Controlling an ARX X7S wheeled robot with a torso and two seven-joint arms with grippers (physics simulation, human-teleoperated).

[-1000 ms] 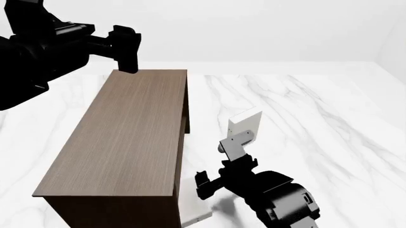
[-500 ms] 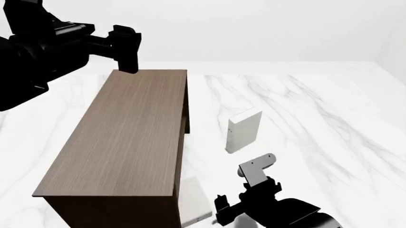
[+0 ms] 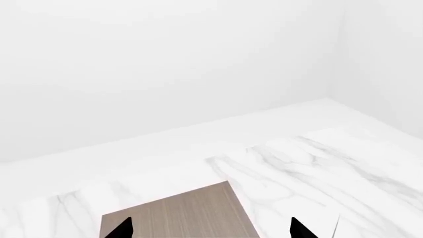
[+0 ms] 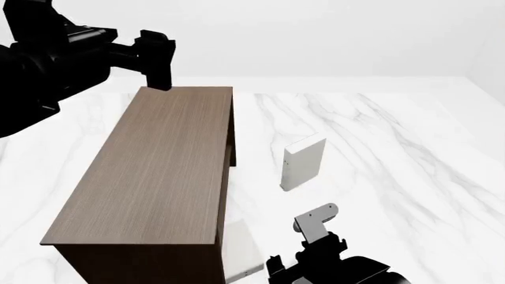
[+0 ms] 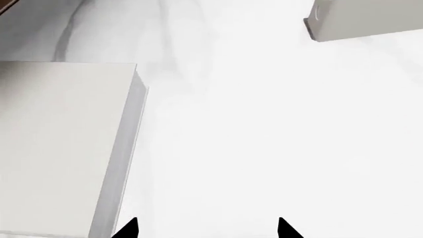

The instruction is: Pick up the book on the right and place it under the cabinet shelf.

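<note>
White marble with grey veins covers the floor [image 4: 379, 130], which meets plain white walls at its far edge. Near the floor's left side stands the dark wood cabinet [image 4: 158, 171]. Upright just right of it is the book [image 4: 303, 163], untouched. At the near edge the right pincer [image 4: 316, 222] hovers apart, empty, beside a flat white book [image 5: 59, 144]. Over the cabinet's far end the left pincer [image 4: 158, 59] holds nothing, tips apart.

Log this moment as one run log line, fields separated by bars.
book upright on marble floor, free | right gripper apart from book, holds nothing | left gripper above cabinet shelf far end | second book flat beside cabinet
</note>
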